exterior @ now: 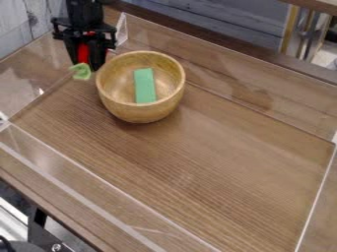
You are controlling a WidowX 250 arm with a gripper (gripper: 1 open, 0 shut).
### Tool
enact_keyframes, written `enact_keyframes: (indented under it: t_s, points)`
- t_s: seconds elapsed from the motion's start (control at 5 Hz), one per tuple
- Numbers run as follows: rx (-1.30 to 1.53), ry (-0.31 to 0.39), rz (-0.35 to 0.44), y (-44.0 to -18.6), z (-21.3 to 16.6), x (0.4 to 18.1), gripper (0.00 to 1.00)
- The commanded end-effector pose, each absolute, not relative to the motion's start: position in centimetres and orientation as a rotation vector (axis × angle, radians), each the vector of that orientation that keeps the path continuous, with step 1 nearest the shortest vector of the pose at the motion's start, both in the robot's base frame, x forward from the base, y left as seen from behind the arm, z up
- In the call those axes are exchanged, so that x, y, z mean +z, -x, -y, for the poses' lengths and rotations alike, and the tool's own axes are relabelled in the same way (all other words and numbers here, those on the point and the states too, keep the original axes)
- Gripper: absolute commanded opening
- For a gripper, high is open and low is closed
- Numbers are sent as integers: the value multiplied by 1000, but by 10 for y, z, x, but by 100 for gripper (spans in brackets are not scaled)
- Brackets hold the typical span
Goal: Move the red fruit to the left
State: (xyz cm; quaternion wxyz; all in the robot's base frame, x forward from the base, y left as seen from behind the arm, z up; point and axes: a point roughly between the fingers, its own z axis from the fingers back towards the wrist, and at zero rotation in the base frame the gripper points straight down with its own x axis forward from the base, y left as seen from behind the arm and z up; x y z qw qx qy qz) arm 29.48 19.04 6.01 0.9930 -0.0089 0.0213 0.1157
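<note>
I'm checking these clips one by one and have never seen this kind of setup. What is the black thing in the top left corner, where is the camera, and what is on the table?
There is one view, from a camera looking down at a slant on a wooden table with low clear walls around it.

The black thing is the end of a robot arm. Its gripper points straight down, like a two-fingered clamp. Between its fingers you can see the red fruit, a small strawberry-shaped toy whose green cap sticks out below. The jaws are closed on it, so the fruit is being held; whether the cap touches the table cannot be told.

Just right of the gripper stands a round wooden bowl with a flat green block lying inside it. The fruit is outside the bowl, beside its left rim.
</note>
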Motion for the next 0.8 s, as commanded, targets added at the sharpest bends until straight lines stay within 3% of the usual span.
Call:
enact_keyframes:
  t_s: [0.0, 0.2, 0.6]
  points:
    - [264, -12, 7, -302, -190, 80, 100]
    - [296, -8, -2, -302, -180, 81, 100]
    - [413, 26, 56, -289, -176, 111, 100]
